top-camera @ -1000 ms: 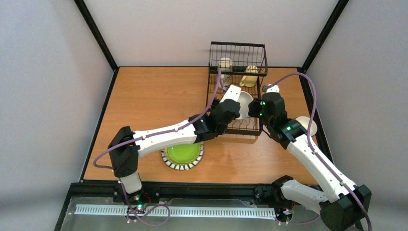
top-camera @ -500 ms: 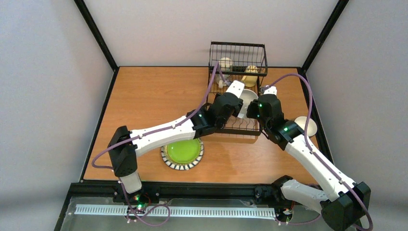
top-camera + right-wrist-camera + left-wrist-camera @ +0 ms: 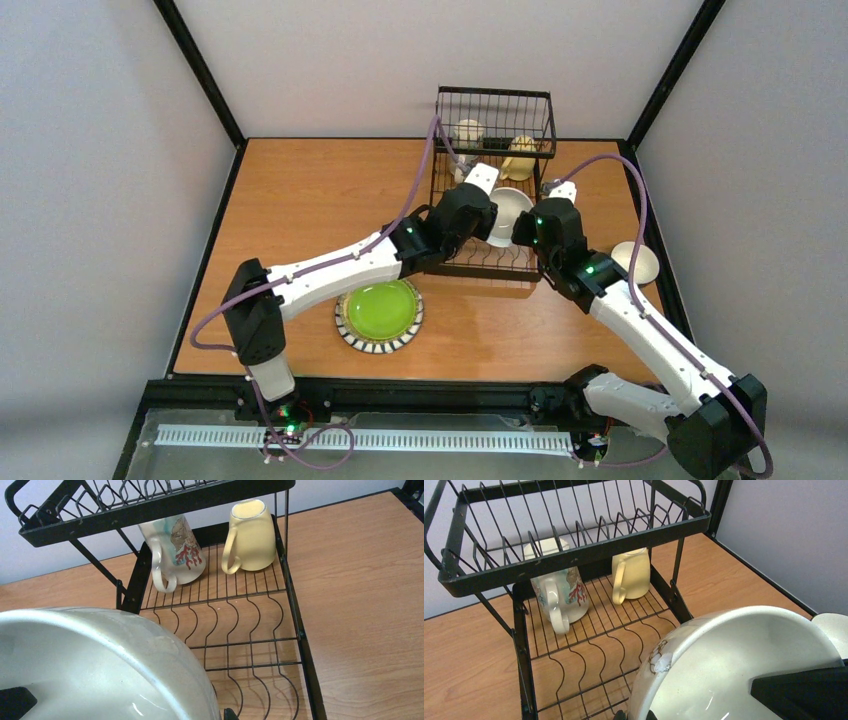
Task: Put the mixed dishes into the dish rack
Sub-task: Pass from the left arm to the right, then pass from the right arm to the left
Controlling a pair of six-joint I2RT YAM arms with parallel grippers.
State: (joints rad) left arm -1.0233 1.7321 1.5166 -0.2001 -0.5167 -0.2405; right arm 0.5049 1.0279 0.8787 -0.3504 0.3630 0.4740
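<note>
**Cream-white ceramic bowl [image 3: 510,205] tipped over black wire dish rack [image 3: 494,96]**

The left gripper [image 3: 493,212] is pinching the bowl's wall, with one black finger [image 3: 804,695] lying inside the hollow. The right gripper [image 3: 527,225] meets the same bowl from the opposite side, a finger on either side of the wall; whether it is actually pinching cannot be told. The bowl is tilted on edge above the rack's flat slotted base, and any contact with the wires is hidden.

Further back, under the raised basket tier, a white mug with a red coral print [image 3: 559,592] and a pale-yellow mug [image 3: 631,572] stand side by side on the base.

On the wooden counter [image 3: 300,200], a lime-green plate with a striped rim [image 3: 380,312] lies near the rack's front left corner. A second cream-white bowl [image 3: 637,262] sits to the rack's right.
</note>
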